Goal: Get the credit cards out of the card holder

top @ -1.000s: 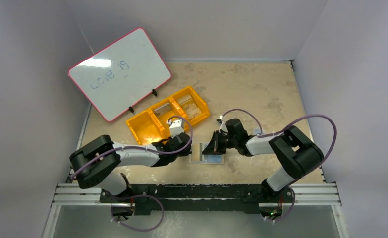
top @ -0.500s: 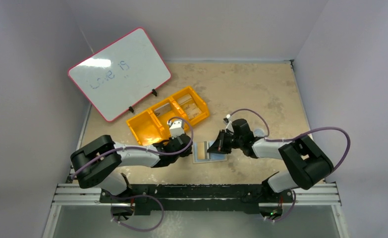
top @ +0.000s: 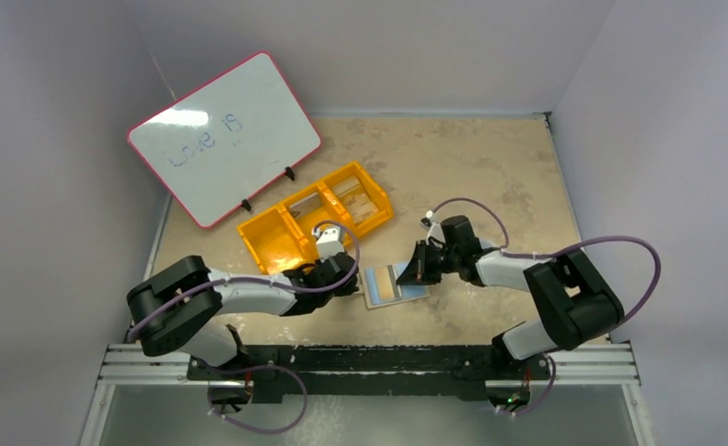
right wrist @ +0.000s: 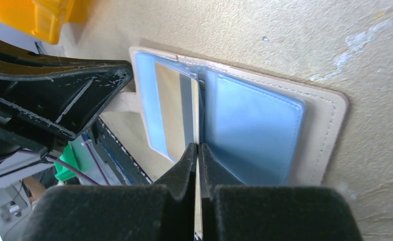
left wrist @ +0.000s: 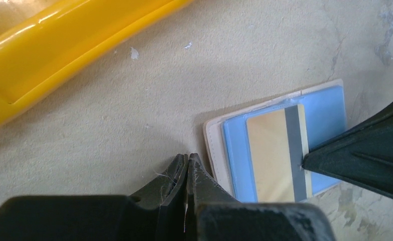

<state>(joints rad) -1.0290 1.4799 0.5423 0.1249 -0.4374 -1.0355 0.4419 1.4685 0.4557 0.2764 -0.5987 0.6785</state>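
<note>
Bearing card holder (top: 392, 285), mottled tabletop (top: 471, 158), grey walls (top: 53, 232)

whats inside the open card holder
One tan credit card with a dark stripe shows on the card holder's blue panel. Whether more cards sit beneath it is covered.

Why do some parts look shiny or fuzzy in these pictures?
Top view: a white glare patch sits on the whiteboard. Left wrist view: bright highlights streak the yellow bin, and the left gripper, up close, looks dark and soft. Right wrist view: the right gripper is blurred, the card holder sharp.
</note>
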